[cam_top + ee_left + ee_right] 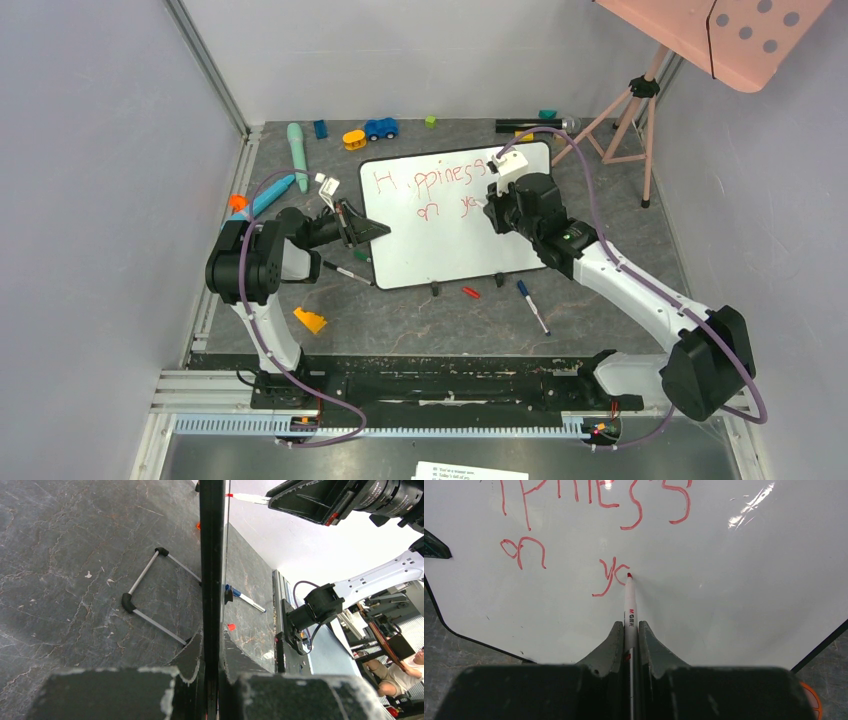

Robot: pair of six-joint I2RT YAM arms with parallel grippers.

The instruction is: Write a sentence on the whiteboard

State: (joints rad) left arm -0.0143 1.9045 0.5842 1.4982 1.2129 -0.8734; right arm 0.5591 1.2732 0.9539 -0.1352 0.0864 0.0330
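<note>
**Item 1. Left gripper** [370, 231]: fingers were closed together on the left rim of the whiteboard [450, 250]. In the left wrist view the black edge [212, 555] ran pinched between them. Function judged: a steadying hold.

**Item 2. Whiteboard:** it stood mid-table between the two arms, slightly skewed, with its face toward the overhead camera.

**Item 3. The sentence** [432, 180]: red marker script.
- The top line read "Happiness", though its second letter was too faint from above to be sure of.
- The second line held "on", then "y" and a part-formed "o" [620, 572].

**Item 4. Right gripper** [630, 630]: it was clamped on a red marker [629, 600]. The marker ran straight out between the fingers, and its tip met the open stroke of the "o".

**Item 5. Blue-capped marker** [532, 305]: it lay loose on the table just off the board's near edge, unused.

**Step in hand:** the second line was under way, partway into the word after "on".

**Next move, as judged:** the "o" wanted closing, then short rightward travel for the following letters. That called for even tip contact and an unmoved left hold. Bare board lay to the right and below for the rest.
</note>
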